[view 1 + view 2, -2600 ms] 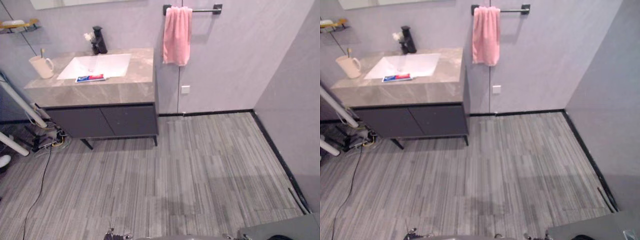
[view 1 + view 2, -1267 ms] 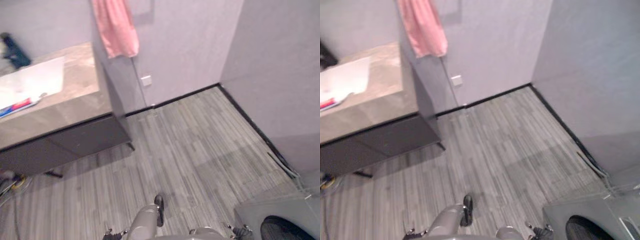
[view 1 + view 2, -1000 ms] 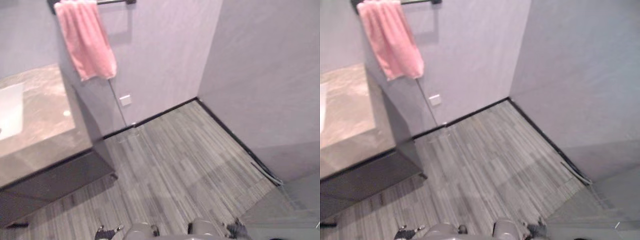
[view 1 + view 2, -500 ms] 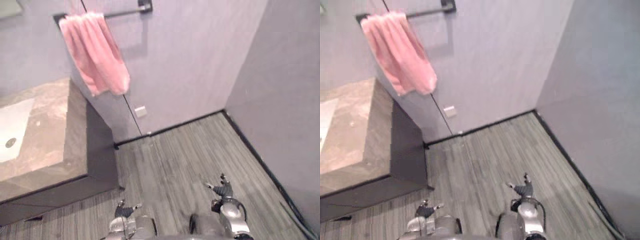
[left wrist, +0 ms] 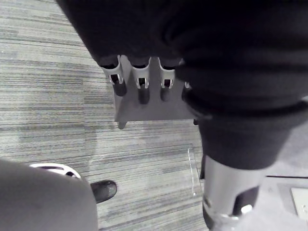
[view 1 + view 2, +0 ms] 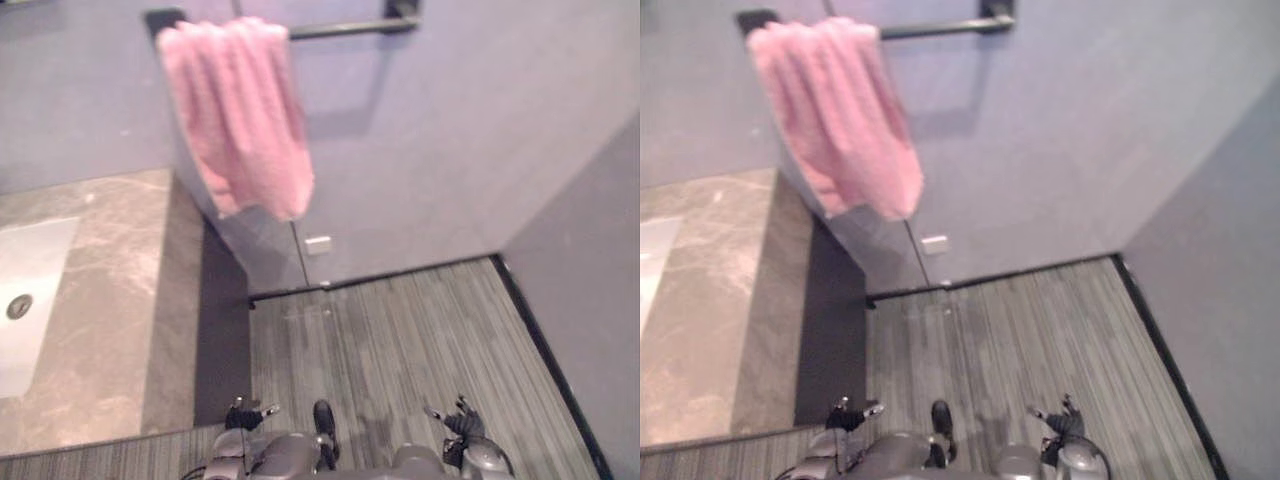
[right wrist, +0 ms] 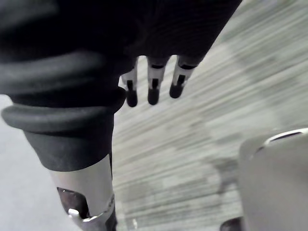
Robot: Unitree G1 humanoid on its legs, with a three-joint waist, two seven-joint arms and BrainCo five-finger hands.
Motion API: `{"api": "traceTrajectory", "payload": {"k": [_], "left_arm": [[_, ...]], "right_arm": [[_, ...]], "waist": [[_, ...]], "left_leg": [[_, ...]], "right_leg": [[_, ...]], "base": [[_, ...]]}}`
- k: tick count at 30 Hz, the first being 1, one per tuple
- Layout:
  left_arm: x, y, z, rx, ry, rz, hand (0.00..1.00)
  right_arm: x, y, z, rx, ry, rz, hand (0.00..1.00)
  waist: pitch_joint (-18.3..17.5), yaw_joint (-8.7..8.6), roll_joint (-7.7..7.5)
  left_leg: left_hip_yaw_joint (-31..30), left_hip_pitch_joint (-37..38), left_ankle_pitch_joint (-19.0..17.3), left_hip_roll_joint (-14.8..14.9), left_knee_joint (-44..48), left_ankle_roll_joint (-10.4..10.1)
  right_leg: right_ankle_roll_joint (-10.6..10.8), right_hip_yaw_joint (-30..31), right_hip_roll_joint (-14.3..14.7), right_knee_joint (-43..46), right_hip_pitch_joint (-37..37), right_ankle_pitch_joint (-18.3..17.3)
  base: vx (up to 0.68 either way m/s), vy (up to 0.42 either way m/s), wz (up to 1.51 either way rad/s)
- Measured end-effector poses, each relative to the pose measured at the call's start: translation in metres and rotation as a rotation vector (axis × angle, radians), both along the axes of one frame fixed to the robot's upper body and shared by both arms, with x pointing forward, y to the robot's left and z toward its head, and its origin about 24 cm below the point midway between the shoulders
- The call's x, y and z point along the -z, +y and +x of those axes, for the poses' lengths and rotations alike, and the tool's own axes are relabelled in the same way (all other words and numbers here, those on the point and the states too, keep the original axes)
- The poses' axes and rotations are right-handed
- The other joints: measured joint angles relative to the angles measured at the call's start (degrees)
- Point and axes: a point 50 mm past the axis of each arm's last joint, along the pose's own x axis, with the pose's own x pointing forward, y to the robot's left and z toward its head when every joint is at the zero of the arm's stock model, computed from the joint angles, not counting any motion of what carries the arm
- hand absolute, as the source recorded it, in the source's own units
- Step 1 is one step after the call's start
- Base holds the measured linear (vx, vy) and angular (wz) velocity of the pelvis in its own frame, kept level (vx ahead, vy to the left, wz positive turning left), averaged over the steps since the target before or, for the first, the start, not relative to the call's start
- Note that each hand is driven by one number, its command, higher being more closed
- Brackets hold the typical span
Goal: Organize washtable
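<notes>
The washtable (image 6: 110, 330) has a grey marble top and stands at the left, with the edge of its white sink (image 6: 25, 300) showing. A pink towel (image 6: 240, 115) hangs from a dark bar (image 6: 340, 28) on the wall above the washtable's right end. My left hand (image 6: 243, 412) and right hand (image 6: 455, 420) hang low over the floor at the bottom of the eye views. In the wrist views the left hand's fingers (image 5: 139, 86) and the right hand's fingers (image 7: 153, 89) are straight and hold nothing.
The washtable's dark cabinet side (image 6: 225, 330) faces a strip of grey plank floor (image 6: 400, 340). A white wall socket (image 6: 318, 244) sits low on the back wall. A second wall (image 6: 600, 260) closes the right side.
The camera has swung right and closer to the towel wall, so the cup, toothpaste and tap have left the view. Both hands have come into view at the bottom.
</notes>
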Motion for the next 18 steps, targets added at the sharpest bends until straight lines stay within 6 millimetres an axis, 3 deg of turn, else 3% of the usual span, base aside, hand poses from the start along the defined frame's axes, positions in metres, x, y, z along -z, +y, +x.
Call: {"api": "traceTrajectory", "payload": {"k": [3,4,6,8,9,10,13,14,16,18], "left_arm": [[0.001,-0.004,-0.001,0.010,0.007,-0.005,0.00],[0.001,-0.004,-0.002,0.008,0.010,-0.006,0.00],[0.002,-0.001,-0.003,-0.016,0.012,-0.008,0.00],[0.002,0.001,-0.007,-0.059,0.013,-0.017,0.00],[0.003,0.004,-0.009,-0.074,0.015,-0.013,0.00],[0.003,0.008,-0.012,-0.106,0.015,-0.012,0.00],[0.005,-0.006,-0.015,-0.085,0.025,-0.048,0.00],[0.005,-0.008,-0.014,-0.078,0.021,-0.053,0.00],[0.003,-0.008,-0.011,-0.100,0.004,-0.066,0.00],[0.003,-0.008,-0.010,-0.092,-0.001,-0.070,0.00]], "right_arm": [[0.001,0.000,0.000,0.076,0.006,0.026,0.00],[0.001,0.000,0.001,0.082,0.005,0.029,0.00],[0.002,0.001,0.000,0.105,0.006,0.041,0.00],[0.004,0.006,-0.003,0.169,0.010,0.097,0.00],[0.006,0.008,-0.007,0.182,0.019,0.109,0.00],[0.007,0.014,-0.011,0.193,0.026,0.128,0.00],[0.006,0.008,-0.010,0.199,0.017,0.121,0.00],[0.006,0.006,-0.010,0.204,0.019,0.118,0.00],[0.006,0.003,-0.013,0.210,0.030,0.104,0.00],[0.007,0.003,-0.013,0.209,0.038,0.105,0.00]], "waist": [[0.21,0.40,-0.07],[0.40,0.18,0.23],[0.29,0.05,-0.31],[0.15,0.31,-0.69],[-0.36,0.82,-1.52],[-1.18,1.01,-3.01],[-2.23,0.54,0.76],[-2.09,0.64,1.22],[-1.81,1.03,1.70],[-1.71,1.12,1.81]], "left_leg": [[-4.12,5.48,-2.17,-0.65,0.45,1.22],[-6.13,7.35,-2.78,-0.49,0.50,0.99],[-8.22,9.68,-3.41,-0.15,0.69,0.18],[-8.97,11.01,-6.71,1.07,1.95,-1.40],[-9.01,11.32,-8.27,0.96,2.92,-2.22],[-9.50,11.76,-10.95,0.89,5.20,-3.41],[-8.45,8.63,-13.81,5.50,15.55,-7.10],[-7.74,7.05,-14.07,6.63,19.61,-7.55],[-2.67,-0.55,-13.41,12.37,39.20,-9.23],[-0.10,-1.84,-14.22,15.36,42.74,-8.30]], "right_leg": [[-2.43,0.53,1.47,7.42,-7.34,-5.15],[-3.82,0.37,2.72,4.76,-9.65,-6.97],[-4.53,0.11,4.09,-2.78,-11.93,-7.34],[-5.81,1.12,6.10,-13.84,-13.24,-5.26],[-7.63,2.00,6.10,-18.18,-13.66,-1.82],[-8.04,2.98,5.77,-20.43,-13.39,3.77],[-9.73,-1.65,7.46,-22.46,-9.37,1.17],[-10.11,-2.32,7.98,-23.29,-8.15,0.84],[-11.53,-3.79,9.89,-25.54,-3.38,-0.55],[-12.26,-3.70,10.68,-26.42,-0.69,-1.10]], "base": [[0.47,0.044,0.81],[0.50,-0.047,1.10],[0.45,-0.098,1.10],[0.39,-0.131,0.83],[0.39,-0.208,0.54],[0.42,-0.231,0.46],[0.40,-0.261,0.53],[0.34,-0.242,0.54],[0.27,-0.205,0.24],[0.21,-0.119,-0.19]]}}
